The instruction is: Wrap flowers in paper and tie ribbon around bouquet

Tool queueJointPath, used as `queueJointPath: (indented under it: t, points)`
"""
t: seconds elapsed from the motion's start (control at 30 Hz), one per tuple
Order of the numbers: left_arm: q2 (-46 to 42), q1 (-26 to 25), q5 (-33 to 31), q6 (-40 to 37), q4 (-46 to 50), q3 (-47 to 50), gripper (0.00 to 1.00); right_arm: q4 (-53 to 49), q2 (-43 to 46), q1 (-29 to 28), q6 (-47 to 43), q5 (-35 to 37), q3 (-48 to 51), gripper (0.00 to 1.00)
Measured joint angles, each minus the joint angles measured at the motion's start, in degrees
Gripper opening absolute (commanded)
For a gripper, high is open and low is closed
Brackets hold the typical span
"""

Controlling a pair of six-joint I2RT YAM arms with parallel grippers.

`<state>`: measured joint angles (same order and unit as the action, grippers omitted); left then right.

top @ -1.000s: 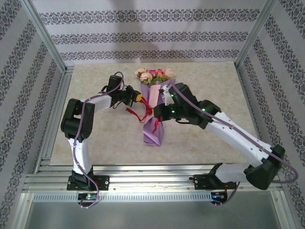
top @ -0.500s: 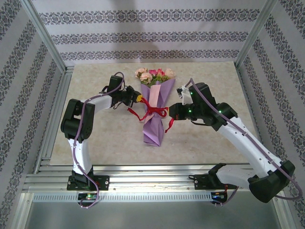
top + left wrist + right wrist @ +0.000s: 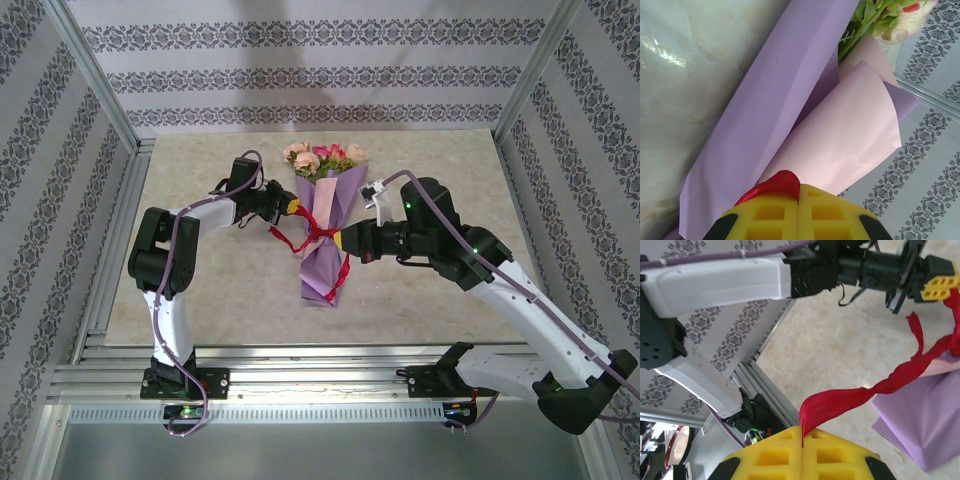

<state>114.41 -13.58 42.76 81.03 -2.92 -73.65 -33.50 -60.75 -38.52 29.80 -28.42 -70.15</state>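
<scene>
Red ribbon [image 3: 322, 236], pinched by the closed left end effector [image 3: 799, 192] and closed right end effector [image 3: 802, 432], can slip free or drag the bouquet [image 3: 322, 278] under uneven pull.

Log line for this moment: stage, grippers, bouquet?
stage: tying ribbon | left gripper: shut on ribbon | right gripper: shut on ribbon | bouquet: wrapped, lying on table

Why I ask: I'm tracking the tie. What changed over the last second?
The right claw, shut on one ribbon end, pulled it rightward across the bouquet. The left claw kept its grip on the other end; the bouquet stayed put.
</scene>
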Motion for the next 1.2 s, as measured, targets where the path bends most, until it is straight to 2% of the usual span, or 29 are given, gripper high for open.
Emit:
queueJointPath:
  t: [0.2, 0.37, 0.53, 0.77, 0.83, 0.93, 0.97, 1.1, 1.2]
  points:
    - [0.1, -0.5, 0.0, 0.0, 0.0, 0.0, 0.0, 0.8, 3.4, 1.3, 0.0, 0.0, -0.1, 0.0]
    - [0.1, -0.7, 0.0, 0.0, 0.0, 0.0, 0.0, -0.1, 5.6, 8.8, -0.5, 0.7, 2.3, 0.0]
    - [0.1, -0.8, 0.0, 0.0, 0.0, 0.0, 0.0, -2.6, 0.0, 15.0, -2.1, 1.5, 5.2, 0.0]
    - [-1.4, -2.0, -0.9, 0.0, 0.6, 0.7, 0.0, -6.8, -13.4, 21.7, -3.1, 9.9, 7.6, 0.01]
    - [-2.7, -2.4, -1.2, 0.0, 0.9, 1.7, 0.0, -7.4, -17.1, 22.8, -2.7, 12.0, 7.3, 0.09]
    - [-5.1, -2.8, -1.6, 0.0, 1.2, 3.4, 0.0, -8.9, -22.6, 22.9, -1.4, 14.5, 5.9, 0.31]
    - [-6.0, -2.9, -1.8, 0.0, 1.4, 4.0, 0.0, -9.4, -24.0, 22.9, -0.6, 15.6, 5.7, 0.35]
    - [-8.6, -2.9, -3.1, 0.0, 2.8, 5.6, 0.0, -10.8, -24.3, 22.3, 3.6, 20.3, 6.6, 0.42]
    - [-9.8, -2.9, -3.6, 0.0, 3.4, 6.3, 0.0, -10.6, -20.9, 19.1, 9.1, 22.9, 7.8, 0.37]
